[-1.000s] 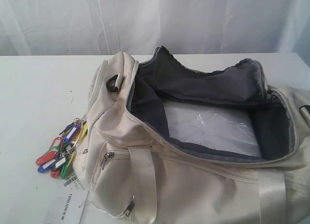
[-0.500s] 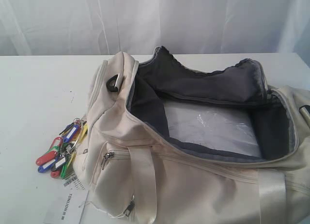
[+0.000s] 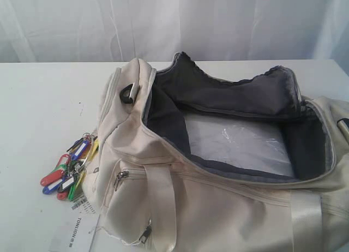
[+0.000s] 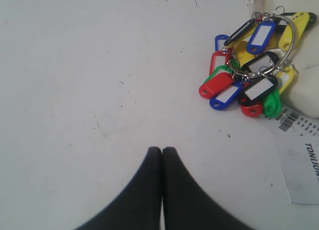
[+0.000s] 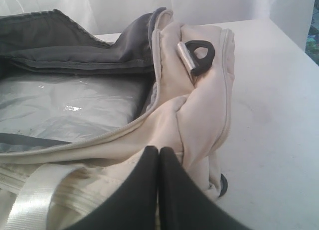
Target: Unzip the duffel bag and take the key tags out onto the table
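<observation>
We see the duffel bag (image 3: 218, 208) only in part. The outside view's right and lower edges cut it off, and the left wrist view catches just a corner. The key tags (image 3: 68, 173) overlap, so several are half covered by others. The paper label (image 3: 73, 231) runs off the lower edge, its smaller print unreadable. Only the closed tips of the left claw (image 4: 162, 149) and right claw (image 5: 159, 149) show. We cannot identify a dark round thing (image 5: 223, 184) tucked under the bag's corner.
</observation>
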